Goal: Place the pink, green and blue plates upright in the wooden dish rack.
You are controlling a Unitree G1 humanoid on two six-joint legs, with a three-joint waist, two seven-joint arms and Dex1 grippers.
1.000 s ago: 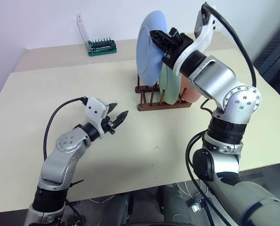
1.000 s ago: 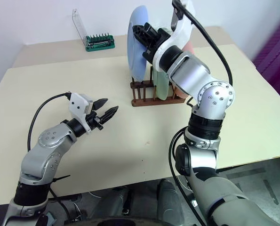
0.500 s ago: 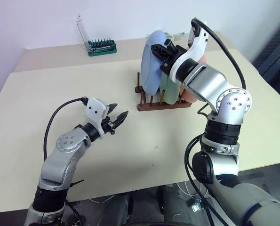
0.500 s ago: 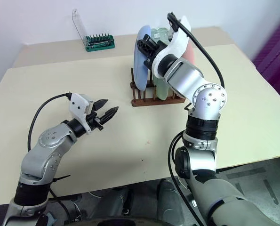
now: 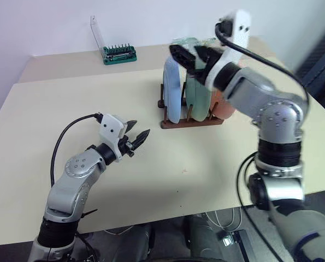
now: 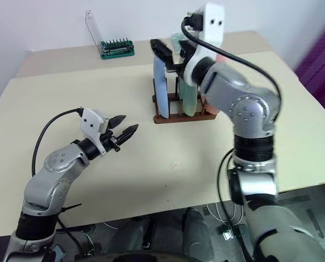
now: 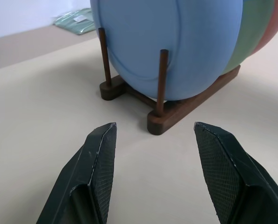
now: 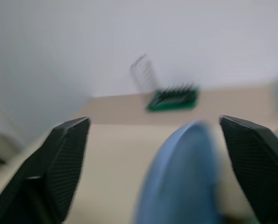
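Right wrist view shows the right gripper (image 8: pixel 153 163) spread wide above the blue plate (image 5: pixel 172 98), gripping nothing. That plate stands upright on edge in the wooden dish rack (image 5: pixel 190 121), beside the green plate (image 5: pixel 198 101) and pink plate (image 5: pixel 223 106). Left gripper (image 5: pixel 137 137) hangs half open, empty, over the table (image 5: pixel 53 109).

Right claw (image 5: pixel 192 53) raised, spread wide; left claw (image 5: pixel 136 136) half-open, level.
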